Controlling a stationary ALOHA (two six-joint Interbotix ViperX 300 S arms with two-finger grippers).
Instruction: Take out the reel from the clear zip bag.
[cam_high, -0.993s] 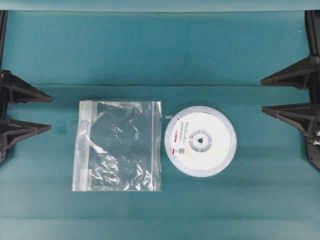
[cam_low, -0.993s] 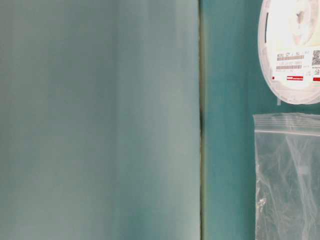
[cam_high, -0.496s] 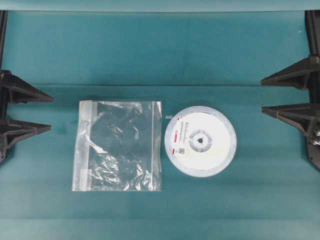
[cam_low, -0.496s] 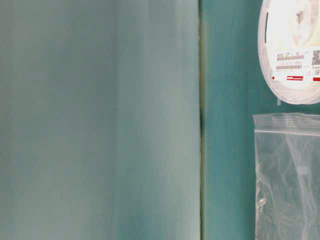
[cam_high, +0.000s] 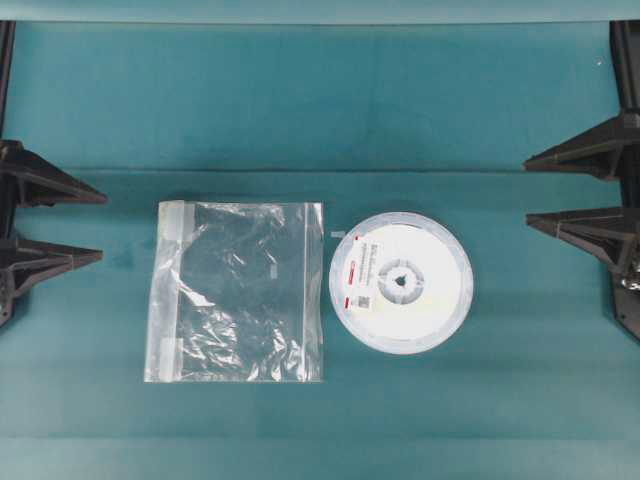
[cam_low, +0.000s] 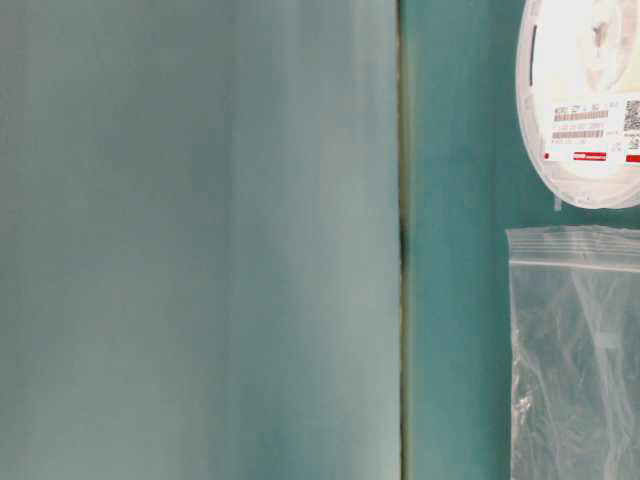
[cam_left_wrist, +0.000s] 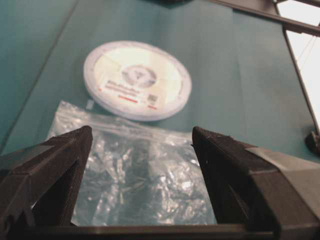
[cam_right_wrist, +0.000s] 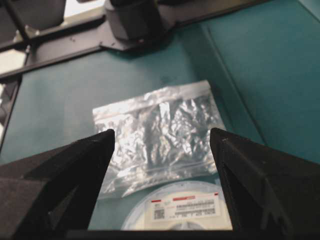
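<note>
The reel (cam_high: 400, 282) is seen lying flat on the teal table (cam_high: 300, 100), just beside the clear zip bag (cam_high: 237, 291) and outside it, between the left gripper (cam_high: 88, 225) and right gripper (cam_high: 538, 189), both spread wide and empty.

In the table-level view the reel (cam_low: 583, 100) is cut off by the top and right edges, and the bag (cam_low: 575, 355) runs off the right and bottom. The right wrist view shows only the reel's upper part, the bottom edge cutting the rest. The label's (cam_high: 362, 275) printed code is too small to read from overhead.
</note>
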